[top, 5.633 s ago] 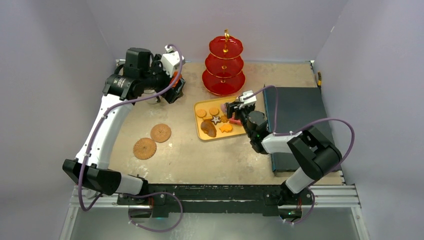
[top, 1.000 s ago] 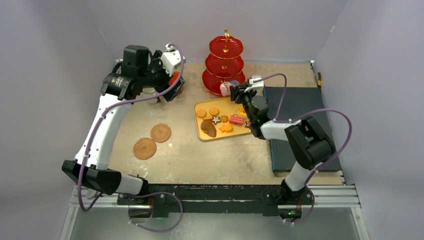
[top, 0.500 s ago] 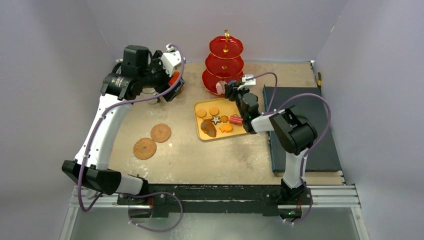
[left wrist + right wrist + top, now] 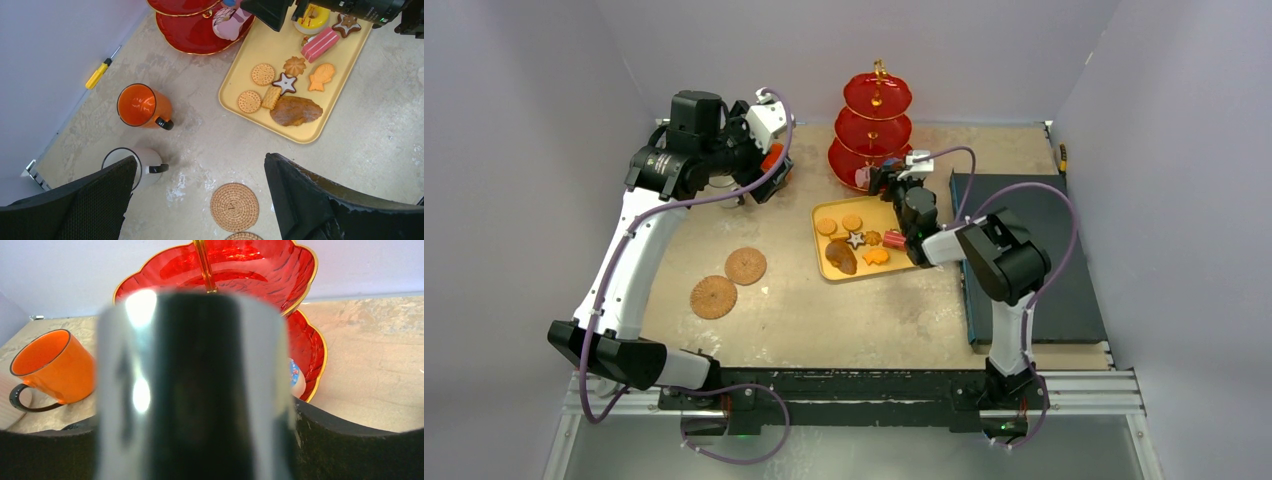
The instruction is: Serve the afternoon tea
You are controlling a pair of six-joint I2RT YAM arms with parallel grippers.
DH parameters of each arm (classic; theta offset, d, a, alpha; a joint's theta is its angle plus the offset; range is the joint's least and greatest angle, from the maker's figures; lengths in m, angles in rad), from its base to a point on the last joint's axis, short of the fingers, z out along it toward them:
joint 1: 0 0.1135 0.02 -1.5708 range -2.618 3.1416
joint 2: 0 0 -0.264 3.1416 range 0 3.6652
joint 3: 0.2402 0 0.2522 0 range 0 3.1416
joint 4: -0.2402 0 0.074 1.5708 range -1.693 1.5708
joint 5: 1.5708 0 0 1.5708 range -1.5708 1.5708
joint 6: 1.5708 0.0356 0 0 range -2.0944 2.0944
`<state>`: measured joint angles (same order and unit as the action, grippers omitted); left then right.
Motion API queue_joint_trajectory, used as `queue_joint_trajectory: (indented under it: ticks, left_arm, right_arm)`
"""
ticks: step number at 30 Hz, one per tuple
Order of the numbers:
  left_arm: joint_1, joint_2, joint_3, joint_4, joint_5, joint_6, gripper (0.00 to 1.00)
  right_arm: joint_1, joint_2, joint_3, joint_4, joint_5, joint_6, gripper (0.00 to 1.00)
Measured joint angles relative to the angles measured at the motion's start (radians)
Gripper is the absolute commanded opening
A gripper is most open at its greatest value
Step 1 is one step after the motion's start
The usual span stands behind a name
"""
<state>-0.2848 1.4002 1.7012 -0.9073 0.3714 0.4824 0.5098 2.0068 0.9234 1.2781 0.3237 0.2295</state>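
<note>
From where I stand, the step in hand looks like setting a pastry on the lowest tier of the red stand, which sits at 12 o'clock from the yellow tray on the worktop. To do it well, I'd want the piece brought inward past the gold rim, kept below the middle tier and away from the centre post. It should be lowered until it lies flat before anything lets go, and the arm should then back out low toward 5 o'clock so it does not nudge the stand. The right claw is at the 6 o'clock edge of that bottom tier. It seems to be opening and letting go of the pink pastry, which now rests on that tier, though its own camera is blocked and I cannot see the pads. The left claw gapes wide and holds nothing, hovering above the orange mug and white mug, touching neither
</note>
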Motion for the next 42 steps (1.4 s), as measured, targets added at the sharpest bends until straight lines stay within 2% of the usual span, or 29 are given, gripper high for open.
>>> queue_joint_trajectory:
  ticks: [4, 11, 22, 33, 42]
  left_arm:
    - [0.0, 0.0, 0.0, 0.0, 0.003, -0.001, 0.99]
    - [0.0, 0.0, -0.004, 0.004, 0.017, -0.009, 0.99]
    - [0.0, 0.0, -0.011, 0.007, 0.03, -0.011, 0.99]
    - [0.0, 0.0, -0.011, 0.007, 0.041, -0.01, 0.99]
    - [0.0, 0.0, -0.011, 0.006, 0.041, -0.01, 0.99]
  right_arm:
    - [0.0, -0.06, -0.05, -0.002, 0.0, -0.008, 0.74]
    - [0.0, -0.303, -0.23, 0.001, 0.014, -0.026, 0.74]
    - [0.0, -0.564, -0.449, -0.15, 0.127, -0.031, 0.75]
    - [0.001, -0.601, -0.492, -0.254, 0.154, -0.02, 0.74]
    - [0.053, -0.853, -0.529, -0.356, 0.052, -0.02, 0.73]
